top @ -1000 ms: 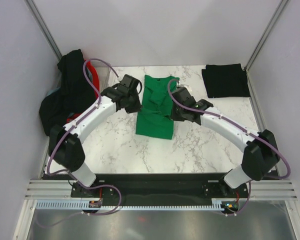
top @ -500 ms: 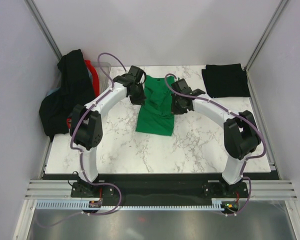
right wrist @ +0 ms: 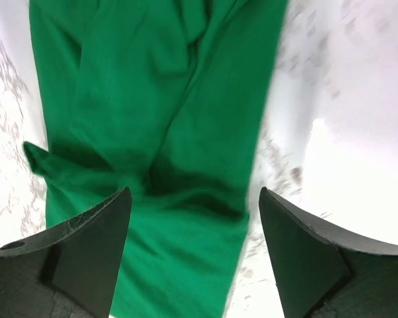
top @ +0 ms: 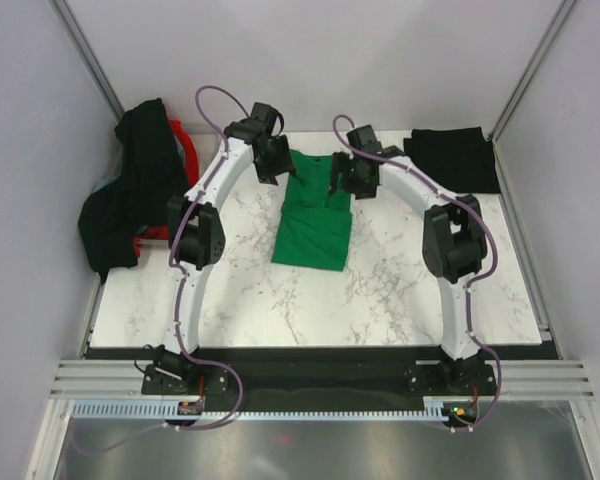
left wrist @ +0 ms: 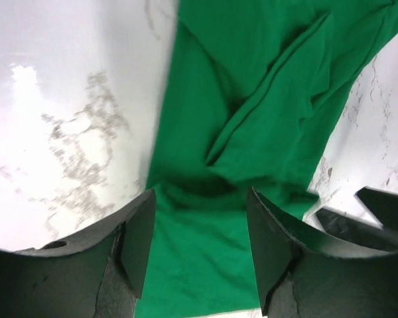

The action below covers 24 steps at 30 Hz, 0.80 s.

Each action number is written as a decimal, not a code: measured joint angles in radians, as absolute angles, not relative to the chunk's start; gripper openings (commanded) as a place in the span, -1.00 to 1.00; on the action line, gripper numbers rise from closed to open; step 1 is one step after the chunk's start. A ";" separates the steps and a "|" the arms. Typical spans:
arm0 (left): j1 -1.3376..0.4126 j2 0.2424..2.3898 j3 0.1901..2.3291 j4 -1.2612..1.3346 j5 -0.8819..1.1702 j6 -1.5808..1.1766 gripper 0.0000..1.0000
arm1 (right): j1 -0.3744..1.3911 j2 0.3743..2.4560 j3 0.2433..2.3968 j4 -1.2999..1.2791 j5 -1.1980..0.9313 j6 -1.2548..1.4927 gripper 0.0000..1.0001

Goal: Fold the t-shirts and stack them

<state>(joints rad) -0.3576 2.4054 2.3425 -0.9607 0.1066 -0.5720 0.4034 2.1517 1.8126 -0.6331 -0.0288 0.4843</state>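
Above the green t-shirt [top: 315, 215], left fingers [left wrist: 136, 245] spread, right fingers [right wrist: 86, 258] wide, both empty.

Creased, soft, matt green cloth t-shirt [top: 315, 215] on a smooth, glossy white marble-patterned table [top: 400, 290]. A folded black t-shirt [top: 450, 160] of matt cloth lies at the table's far right corner.

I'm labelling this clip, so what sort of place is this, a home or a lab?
Likely a robotics lab cell: left arm and right arm bolted at a marble-look table, plain white panels around it, a green t-shirt laid out.
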 measured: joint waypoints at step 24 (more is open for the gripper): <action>-0.331 1.714 1.189 -0.724 0.191 -0.572 0.01 | 0.459 1.614 0.801 -0.175 -0.316 0.714 0.19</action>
